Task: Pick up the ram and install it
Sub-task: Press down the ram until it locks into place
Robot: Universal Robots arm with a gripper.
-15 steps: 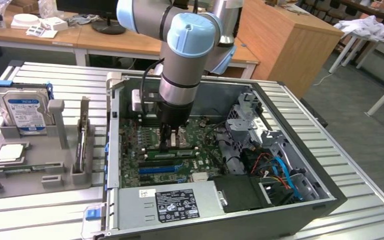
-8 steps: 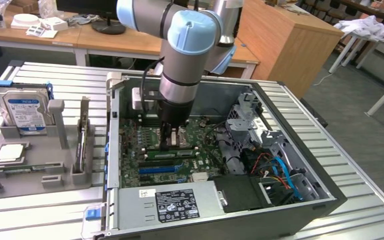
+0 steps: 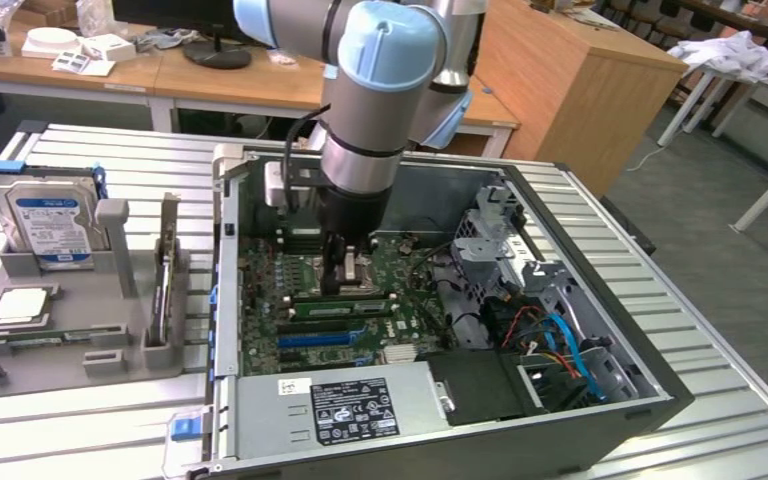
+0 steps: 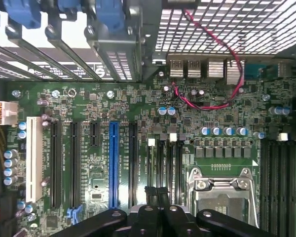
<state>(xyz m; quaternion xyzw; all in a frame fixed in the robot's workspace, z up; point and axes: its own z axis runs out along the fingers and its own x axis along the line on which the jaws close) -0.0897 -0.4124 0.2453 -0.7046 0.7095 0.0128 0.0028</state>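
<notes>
**Gripper shut over the motherboard, ram in the tray**

Exterior view: my gripper [image 3: 337, 272] hangs inside the open computer case [image 3: 651, 385], centre of the frame, low over the motherboard [image 3: 411, 265]. At the left of the frame, well apart from it, a thin board stands on its long edge in the grey tray [image 3: 37, 375]; I take this for the ram [image 3: 168, 270].

Wrist view: the fingers [image 4: 149, 207] are pressed together, with nothing between them that I can see. They sit over the narrow black slots [image 4: 167, 163], just beside the processor socket [image 4: 222, 195]. I judge that good work here means keeping the fingers parallel with one slot, moving only straight, and staying off the socket frame.
</notes>
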